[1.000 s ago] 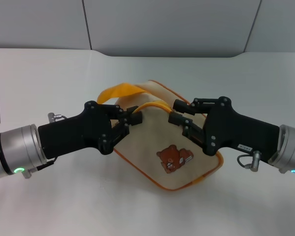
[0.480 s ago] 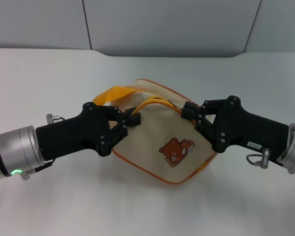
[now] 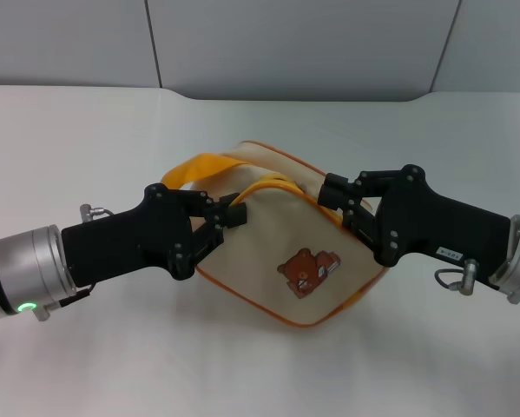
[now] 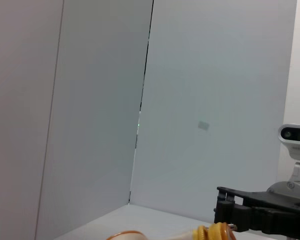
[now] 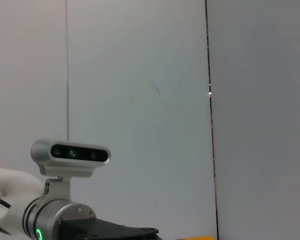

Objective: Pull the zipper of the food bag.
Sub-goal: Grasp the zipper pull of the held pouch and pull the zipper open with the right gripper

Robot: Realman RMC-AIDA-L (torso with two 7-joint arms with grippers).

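From my head camera, the food bag lies on the white table; my left gripper pinches the zipper end, my right gripper clamps the bag's far edge. My left wrist camera shows that right gripper and part of the bag; my right wrist camera catches just my left arm.

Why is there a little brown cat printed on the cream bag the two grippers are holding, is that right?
Not quite: the head view shows a little brown bear print, not a cat, on the cream food bag. The left gripper and right gripper are both at the bag's top edge.
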